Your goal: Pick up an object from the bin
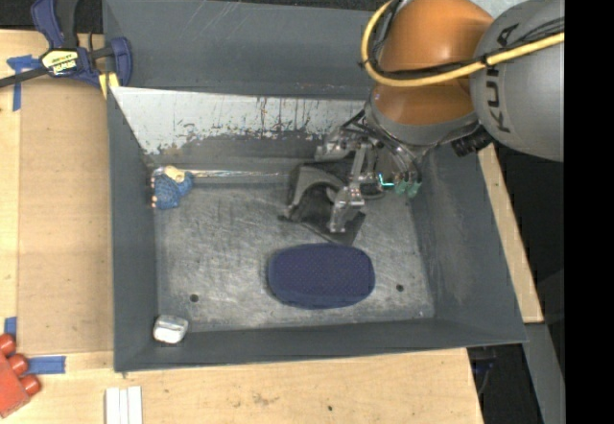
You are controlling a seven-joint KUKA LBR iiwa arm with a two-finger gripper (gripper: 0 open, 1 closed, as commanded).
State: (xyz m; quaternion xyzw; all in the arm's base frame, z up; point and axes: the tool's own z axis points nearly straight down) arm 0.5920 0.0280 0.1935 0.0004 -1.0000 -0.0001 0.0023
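Watching the pincer (350,206) from the overhead view: it's sitting low in the bin (240,38), a little right of centre in the frame, at the right edge of a black angular piece (309,190) that's lying on the floor near the back wall. I'm not able to tell whether the pincer is apart, together or clamped on anything, nor whether it's touching that piece. Arm (528,67) is coming in from the upper right of the frame, with the orange cover (432,38) sitting above the wrist. Dark blue oval pad (319,276) is lying flat just below the black piece, lower centre, near it. Small blue and yellow thing (171,187) is lying at the left of the floor, well apart from the pincer. Small whitish lump (170,328) is sitting in the lower left corner, also well apart.
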